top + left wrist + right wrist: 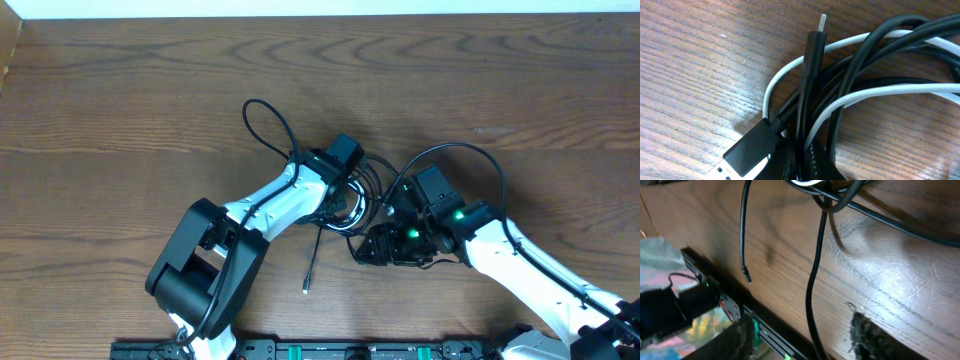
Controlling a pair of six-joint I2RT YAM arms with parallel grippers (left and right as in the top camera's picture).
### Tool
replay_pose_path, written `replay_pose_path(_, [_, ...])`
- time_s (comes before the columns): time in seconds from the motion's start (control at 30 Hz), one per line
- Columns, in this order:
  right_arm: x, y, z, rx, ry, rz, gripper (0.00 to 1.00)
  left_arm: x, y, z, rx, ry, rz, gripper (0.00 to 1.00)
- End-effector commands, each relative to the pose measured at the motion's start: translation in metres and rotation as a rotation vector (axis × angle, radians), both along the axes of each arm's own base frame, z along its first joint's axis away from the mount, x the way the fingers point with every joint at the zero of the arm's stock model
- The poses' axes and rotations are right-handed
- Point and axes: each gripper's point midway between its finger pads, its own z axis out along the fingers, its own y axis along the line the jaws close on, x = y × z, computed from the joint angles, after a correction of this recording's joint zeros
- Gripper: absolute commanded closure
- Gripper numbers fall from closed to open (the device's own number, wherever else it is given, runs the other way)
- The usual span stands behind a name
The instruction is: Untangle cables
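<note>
tangled cables (852, 75), pinched in left fingers (820, 165)

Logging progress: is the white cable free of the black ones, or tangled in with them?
Tangled. The left wrist view shows the white cable passing under and over the black cables in one bunch.

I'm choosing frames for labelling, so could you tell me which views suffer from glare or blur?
Overhead: evenly lit and sharp, no glare on the table. Left wrist: cables crisp, only the USB plug at the bottom edge slightly soft. Right wrist: bright sheen on the table at right, blurred background lower left.
</note>
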Motion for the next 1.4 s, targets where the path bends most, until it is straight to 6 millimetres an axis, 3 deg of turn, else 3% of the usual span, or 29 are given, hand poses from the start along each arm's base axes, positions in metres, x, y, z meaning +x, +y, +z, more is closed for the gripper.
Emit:
replay_pose_path(0.0, [0.002,0.004,-0.001,-0.006,0.014,-0.039,0.46,-0.008,0.016,-0.016,0.064,0.045,0.002,0.92])
replay_pose_path(0.2, [0.022,0.008,0.001,0.002,-0.082,-0.058,0.60,-0.008,0.016,-0.016,0.064,0.045,0.002,0.92])
replay_pose_path(0.37, [0.035,0.000,-0.005,-0.061,-0.147,-0.095,0.98,-0.008,0.016,-0.016,0.065,0.047,0.002,0.92])
replay_pose_path(0.5, [0.031,0.007,0.000,-0.012,-0.121,-0.076,0.99,-0.008,0.017,-0.016,0.066,0.048,0.002,0.92])
replay_pose_path(0.6, [0.029,0.019,0.019,0.105,-0.117,-0.044,0.99,-0.008,0.017,-0.016,0.066,0.048,0.002,0.92])
replay_pose_path(0.77, [0.043,0.030,0.080,0.347,-0.286,0.026,0.99,-0.008,0.017,-0.016,0.066,0.048,0.002,0.92])
replay_pose_path(0.8, [0.048,0.027,0.113,0.437,-0.378,0.033,0.99,-0.008,0.017,-0.016,0.066,0.048,0.002,0.92])
replay_pose_path(0.97, [0.053,0.003,0.201,0.638,-0.674,0.058,0.99,-0.008,0.017,-0.016,0.066,0.048,0.002,0.92])
replay_pose_path(1.07, [0.052,-0.020,0.242,0.694,-0.829,0.042,0.99,-0.008,0.017,-0.016,0.066,0.048,0.002,0.92])
replay_pose_path(1.17, [0.051,-0.043,0.271,0.696,-0.974,0.006,0.99,-0.008,0.017,-0.016,0.066,0.048,0.002,0.93])
replay_pose_path(1.37, [0.048,-0.083,0.308,0.632,-1.213,-0.083,0.99,-0.008,0.017,-0.016,0.066,0.048,0.002,0.92])
